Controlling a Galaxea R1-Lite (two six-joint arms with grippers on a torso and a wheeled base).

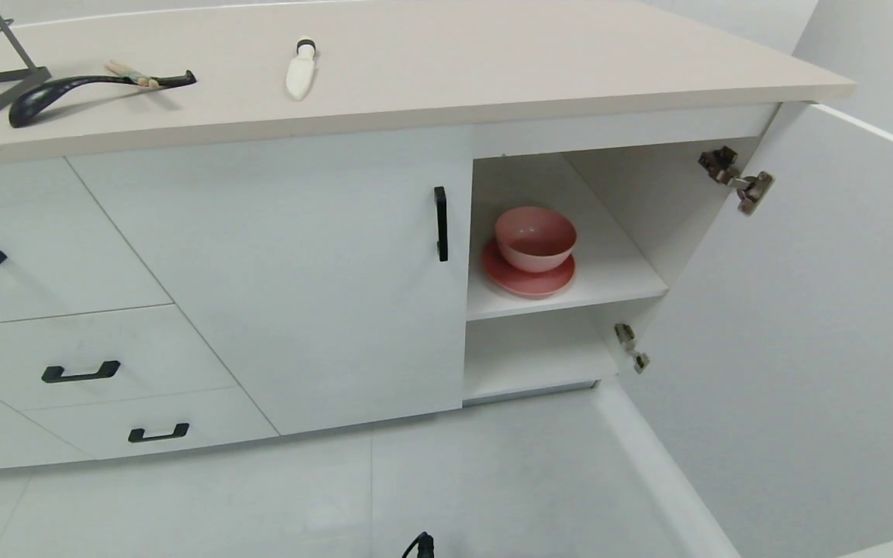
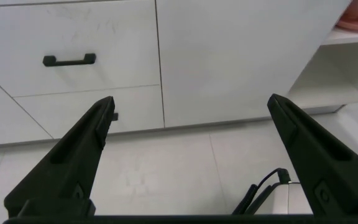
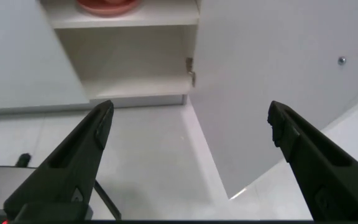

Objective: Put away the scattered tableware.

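A pale beige counter [image 1: 493,54] tops white cabinets above a light tiled floor. On it lie a black plastic ladle [image 1: 67,87] with a pair of wooden chopsticks [image 1: 130,74] touching its handle, and a white utensil with a black end [image 1: 301,71] well apart from them. In the open cupboard, a pink round bowl [image 1: 535,236] sits on a red flat plate [image 1: 528,283] on the upper shelf [image 1: 617,271]. The left claw [image 2: 191,102] hangs low before the drawers, fingers spread and empty. The right claw [image 3: 191,109], likewise spread and empty, hangs below the cupboard shelf, well apart from the plate.
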